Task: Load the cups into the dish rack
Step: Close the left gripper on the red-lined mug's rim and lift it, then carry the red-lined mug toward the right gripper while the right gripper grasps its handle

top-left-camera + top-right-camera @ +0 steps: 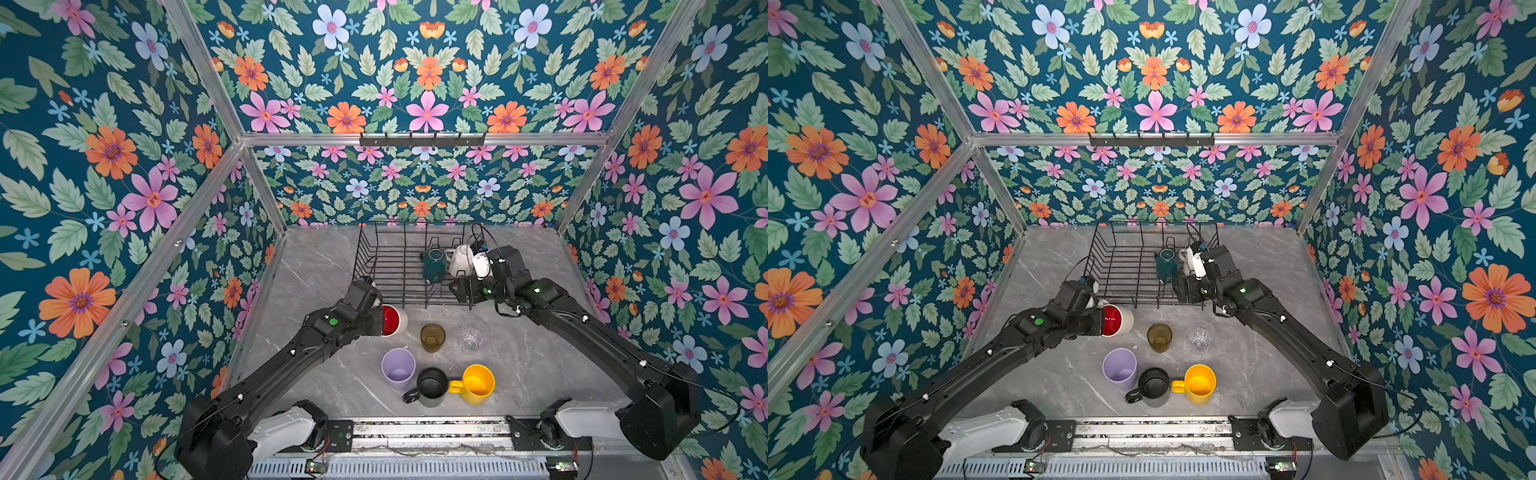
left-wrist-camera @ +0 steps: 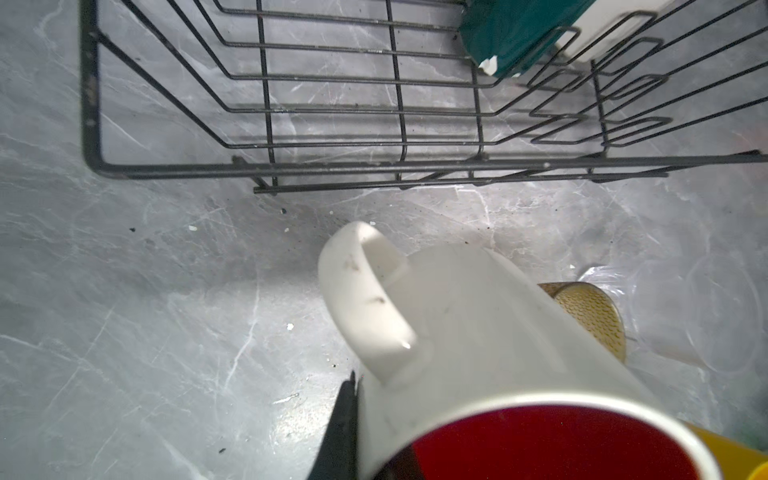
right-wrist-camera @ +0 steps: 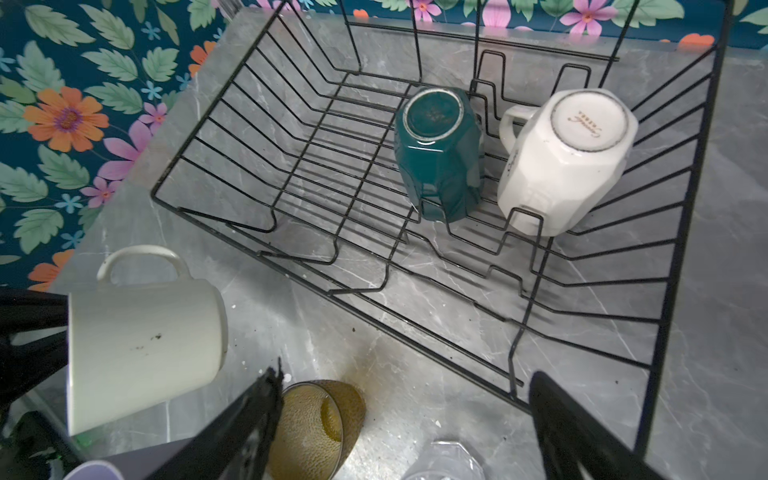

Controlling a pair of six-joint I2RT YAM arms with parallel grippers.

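Note:
My left gripper (image 2: 370,449) is shut on the rim of the white mug with the red inside (image 1: 392,320) and holds it tilted on its side, just in front of the dish rack's (image 1: 365,249) near left corner. Over the rack's near right edge my right gripper (image 3: 407,399) stands open and holds nothing. In the rack, upside down, are the dark-green mug (image 3: 436,158) and the cream mug (image 3: 561,162). On the table stand the amber glass (image 1: 432,337), clear glass (image 1: 473,336), lilac tumbler (image 1: 398,368), black mug (image 1: 431,386) and yellow mug (image 1: 478,383).
The left half of the rack floor (image 3: 291,137) holds no cups. A black hook rail (image 1: 422,140) hangs on the back wall above the rack. Flowered walls and aluminium posts (image 1: 266,187) close in the grey marble table (image 1: 316,257) on three sides.

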